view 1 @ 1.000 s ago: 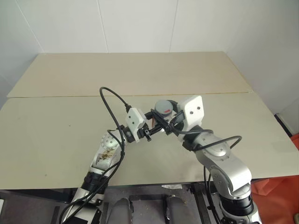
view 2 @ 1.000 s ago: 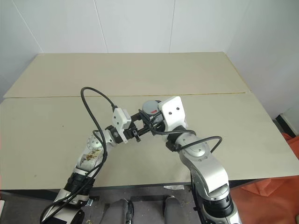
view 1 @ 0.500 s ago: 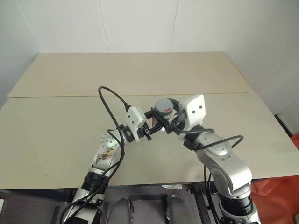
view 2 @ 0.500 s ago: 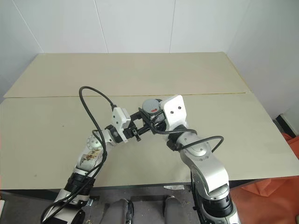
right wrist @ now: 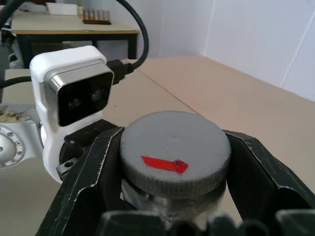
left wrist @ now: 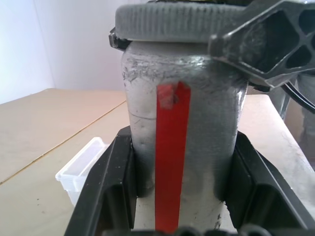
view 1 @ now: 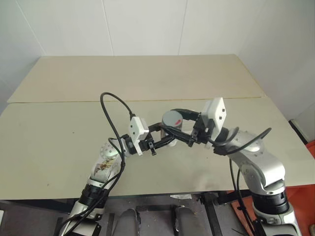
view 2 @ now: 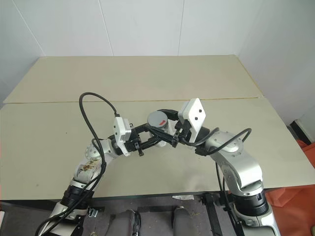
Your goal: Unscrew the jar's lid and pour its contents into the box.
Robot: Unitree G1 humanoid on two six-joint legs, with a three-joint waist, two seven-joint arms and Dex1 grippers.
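From the head camera I see both arms meeting above the front half of the table, with the jar held off the surface between them, its grey lid facing up, so its long axis stands about upright. The left tool reaches in from the left low on the jar; the right tool comes from the right at lid height. My left wrist camera gives what the head view cannot: the left tool's black fingers pressed against both sides of the jar body, a red strip running up its wall, and a finger of the right tool against the lid rim. It also shows the box resting on the table beyond the jar. My right wrist camera looks down on the lid top, marked with a small red strip, with the right tool's fingers closed on its ribbed edge.
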